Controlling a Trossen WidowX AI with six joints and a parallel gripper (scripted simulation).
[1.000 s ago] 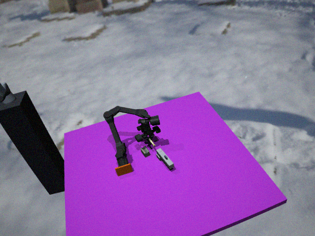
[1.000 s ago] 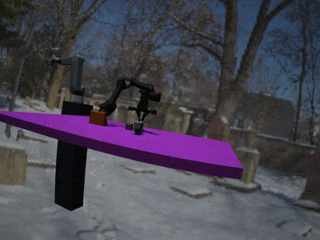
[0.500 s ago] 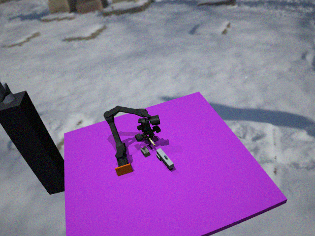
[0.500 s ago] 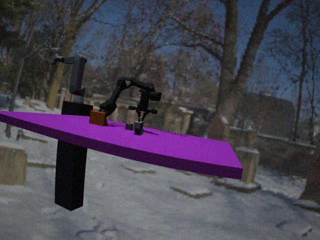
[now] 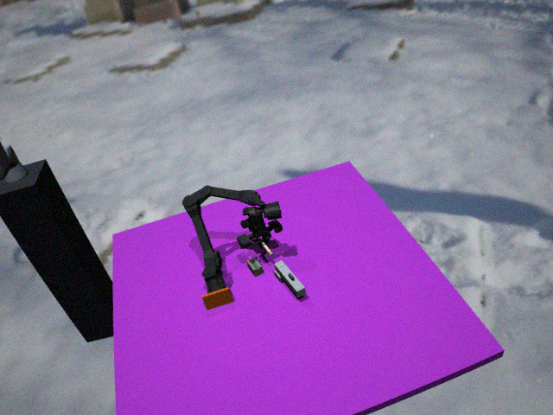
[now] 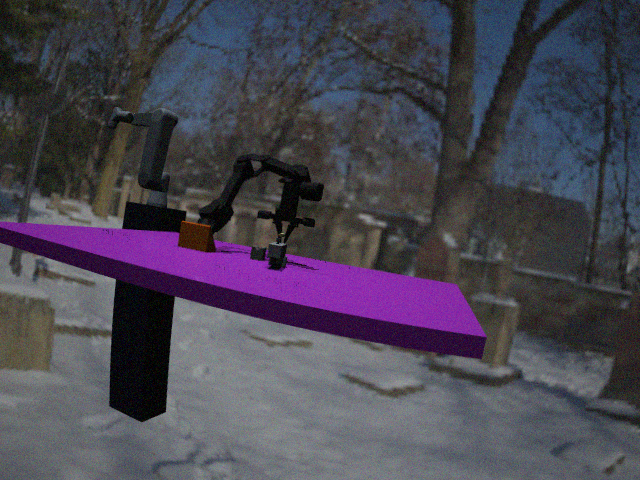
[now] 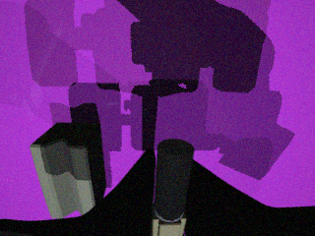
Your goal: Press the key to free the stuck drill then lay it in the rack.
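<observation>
My gripper (image 5: 263, 245) (image 6: 281, 233) (image 7: 161, 156) is shut on the drill (image 5: 267, 248) (image 7: 172, 184), a thin rod with a dark tip and a cream shank. It holds the drill tilted, a little above the purple table (image 5: 365, 268) (image 6: 361, 304). The drill is clear of the grey housing block (image 5: 295, 285) (image 6: 277, 253), which has a dark key (image 5: 291, 277) on top. The small olive-grey rack (image 5: 255, 266) (image 6: 257, 253) (image 7: 62, 173) stands just beside and below the drill; in the wrist view it is to the drill's left.
The arm's orange base (image 5: 217, 298) (image 6: 196, 236) sits near the table's left side. A black pillar (image 5: 48, 250) (image 6: 142, 320) with another camera arm stands off the table's left edge. Snowy ground surrounds the table.
</observation>
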